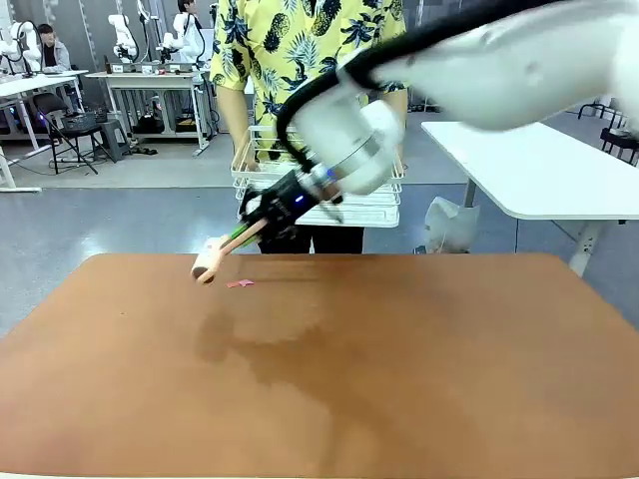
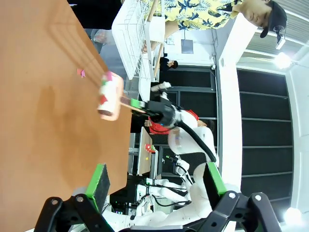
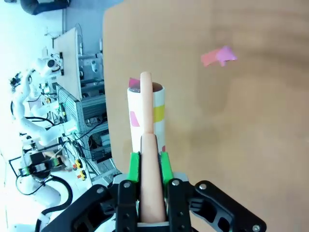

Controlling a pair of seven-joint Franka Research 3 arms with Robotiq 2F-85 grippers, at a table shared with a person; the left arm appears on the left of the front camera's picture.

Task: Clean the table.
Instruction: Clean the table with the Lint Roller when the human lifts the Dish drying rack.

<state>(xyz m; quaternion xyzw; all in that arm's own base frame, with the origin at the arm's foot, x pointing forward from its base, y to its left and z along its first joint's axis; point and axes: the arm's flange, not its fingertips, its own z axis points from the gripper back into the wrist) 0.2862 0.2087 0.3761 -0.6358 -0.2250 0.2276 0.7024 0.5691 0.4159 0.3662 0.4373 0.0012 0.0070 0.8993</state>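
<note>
Worktop (image 1: pixel 419 379) in reddish-brown matte runs the full width of the front view, bare apart from 1 small pink paper scrap (image 1: pixel 240 283) near its far edge, left of the middle. On the robot's left, the left gripper (image 2: pixel 155 175) hangs above the worktop with its 2 green-padded fingers wide apart and nothing between them, well apart from the scrap. Next along is the lint roller (image 1: pixel 207 265), its drum already carrying a few coloured bits, right at the far edge towards the far-left corner; whether it touches the surface I cannot tell. The scrap lies just to the right of the drum, slightly towards the near edge. From the drum, the roller's pink handle (image 1: pixel 240 238) slants up and right into the right gripper (image 1: pixel 264 222), whose arm reaches across the middle and whose fingers are clamped tight on it. The roller's long axis therefore points from the gripper towards the far-left corner, and the right wrist view shows the scrap (image 3: pixel 218 57) ahead and off to one side of that line. My judgement is that the right arm, much the nearer, needs a short sideways shift to bring the drum over the scrap. Behind the far edge a person stands with a white wire dish rack (image 1: pixel 379 205).
</note>
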